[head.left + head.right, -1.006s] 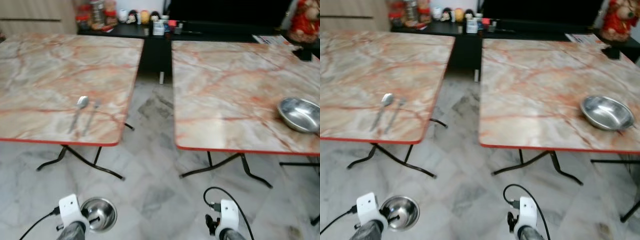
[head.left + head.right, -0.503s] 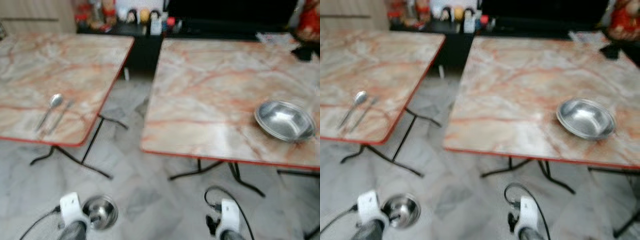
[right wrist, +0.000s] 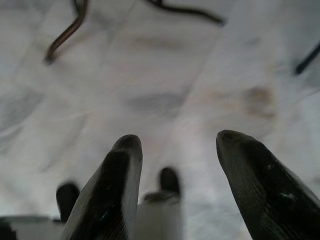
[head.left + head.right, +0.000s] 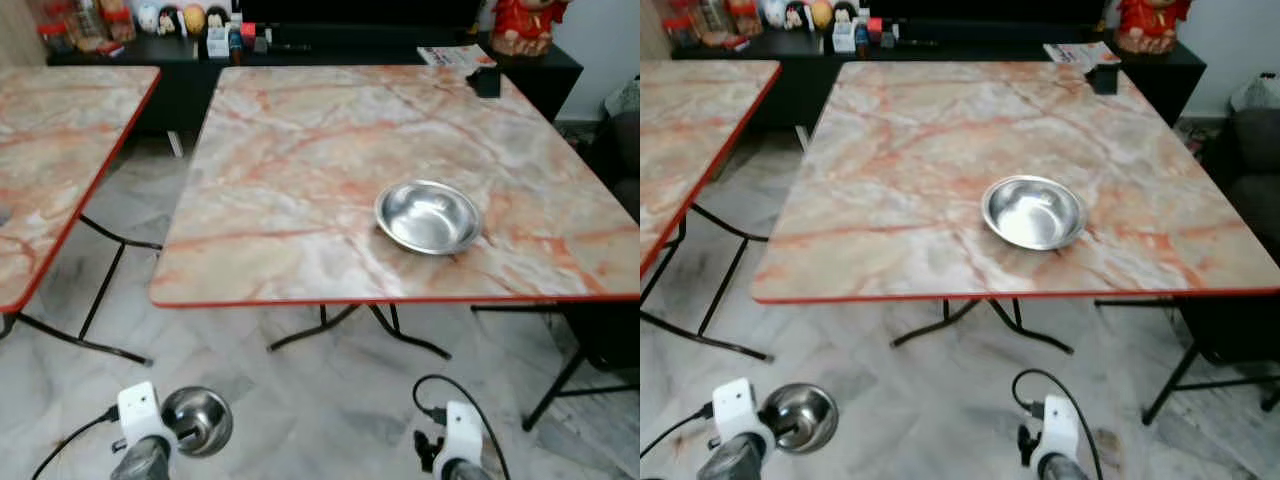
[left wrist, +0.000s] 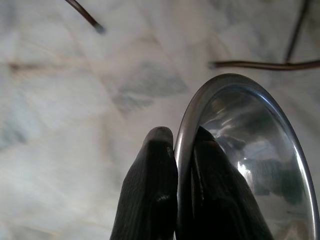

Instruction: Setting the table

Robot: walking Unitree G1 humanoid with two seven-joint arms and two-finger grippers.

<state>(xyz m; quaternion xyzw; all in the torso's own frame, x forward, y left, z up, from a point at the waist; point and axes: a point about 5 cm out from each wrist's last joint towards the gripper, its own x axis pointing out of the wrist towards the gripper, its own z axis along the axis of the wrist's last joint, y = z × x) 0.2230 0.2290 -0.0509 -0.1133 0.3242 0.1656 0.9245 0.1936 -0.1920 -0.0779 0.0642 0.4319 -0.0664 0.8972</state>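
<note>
— Standing here beside the robot, what do you see in front of it?

— I see a square worktop of pink-orange marble pattern with a red edge [image 4: 300, 170] on black folding legs. On it lies a shallow round bowl of shiny steel [image 4: 428, 216], upright, toward the near edge and a little to the robot's right of the middle. At the far right corner of the worktop sits a small black box [image 4: 487, 82], and beside it lies a printed paper [image 4: 455, 55].

— And the grippers?

— The left gripper [image 5: 184, 165] hangs low over the pale marble floor [image 4: 300, 400]. Its two black fingers [image 5: 150, 190] are clamped on the rim of a second small steel bowl [image 5: 250, 160], one finger outside the wall and one inside. This bowl is carried in the air, well apart from the worktop and lower than it. The right gripper [image 3: 175, 165] also hangs low over the floor, with its fingers [image 3: 117, 185] apart and nothing between them.

— Anything else around?

— To the robot's left stands another worktop of the same marble pattern [image 4: 60, 130]. Behind both runs a low black cabinet [image 4: 330, 50] with small bottles and figurines [image 4: 190, 18] on top, and a red figurine [image 4: 520, 22] at its right end.
</note>
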